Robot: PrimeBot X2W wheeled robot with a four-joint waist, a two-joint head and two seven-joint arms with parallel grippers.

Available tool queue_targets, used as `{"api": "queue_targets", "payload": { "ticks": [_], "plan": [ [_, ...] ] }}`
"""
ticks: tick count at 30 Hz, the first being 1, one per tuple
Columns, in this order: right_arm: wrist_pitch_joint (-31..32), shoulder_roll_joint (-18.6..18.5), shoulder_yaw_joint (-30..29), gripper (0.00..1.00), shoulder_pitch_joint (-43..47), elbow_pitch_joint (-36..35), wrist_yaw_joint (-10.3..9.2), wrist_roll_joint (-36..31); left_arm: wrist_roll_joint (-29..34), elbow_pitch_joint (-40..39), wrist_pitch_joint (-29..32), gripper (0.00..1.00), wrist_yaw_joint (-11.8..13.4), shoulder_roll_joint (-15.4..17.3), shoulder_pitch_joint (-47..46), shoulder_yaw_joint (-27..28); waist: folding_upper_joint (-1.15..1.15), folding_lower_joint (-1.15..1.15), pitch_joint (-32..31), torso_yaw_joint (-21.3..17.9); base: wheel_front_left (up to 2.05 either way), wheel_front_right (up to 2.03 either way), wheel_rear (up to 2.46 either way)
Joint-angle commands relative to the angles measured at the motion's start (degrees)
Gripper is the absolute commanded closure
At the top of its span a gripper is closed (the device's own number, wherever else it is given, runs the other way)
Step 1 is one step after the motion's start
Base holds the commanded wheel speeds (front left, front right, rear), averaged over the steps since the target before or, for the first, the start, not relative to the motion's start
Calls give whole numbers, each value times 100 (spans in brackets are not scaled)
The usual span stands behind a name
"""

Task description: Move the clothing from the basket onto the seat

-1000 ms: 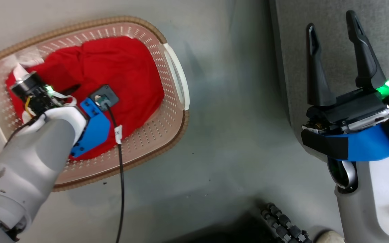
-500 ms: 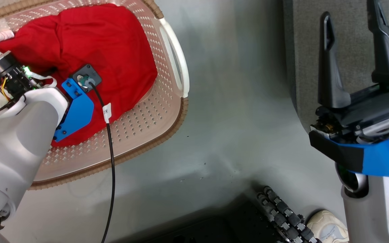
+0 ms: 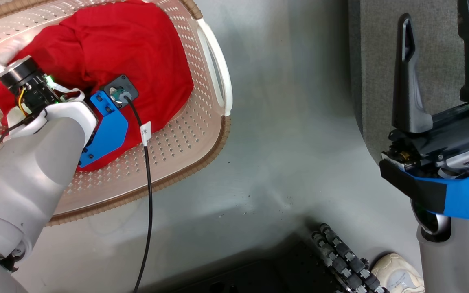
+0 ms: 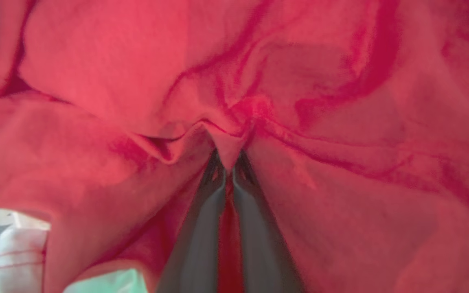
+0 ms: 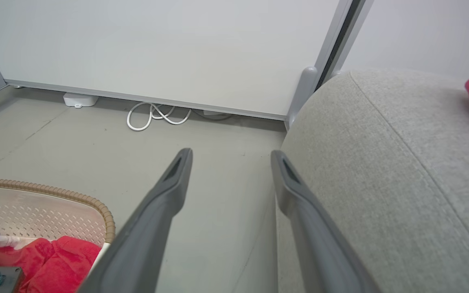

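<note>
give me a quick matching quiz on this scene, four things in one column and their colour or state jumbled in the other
Column one
1. left gripper
2. right gripper
3. basket
4. seat

Column two
a. light grey upholstery with a seam
b. open, holding nothing
c. shut on a fold of the red clothing
d. cream, perforated, with a brown rim

Pairs: 1-c, 2-b, 3-d, 4-a
</note>
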Motion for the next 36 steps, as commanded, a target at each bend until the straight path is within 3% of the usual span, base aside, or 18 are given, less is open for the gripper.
{"api": "queue_targets", "payload": {
  "ticks": [1,16,29,36],
  "plan": [
    [-5,15,-7,0,-20,-6,1,-43,26,130,60,100,79,86,24,-20,0,1,-12,9,0,0,0],
    [-5,15,-89,0,-223,267,1,-153,-375,-46,-773,100,51,-363,52,-16,0,1,-611,378,0,0,0],
    [-5,-98,-303,0,7,727,1,-232,-947,19,-2048,100,51,-902,255,123,0,1,-1808,904,0,0,0],
    [-5,-198,-370,0,246,967,1,-223,-1204,-114,-2445,100,51,-1135,439,231,0,1,-2583,1177,0,0,0]
  ]
}}
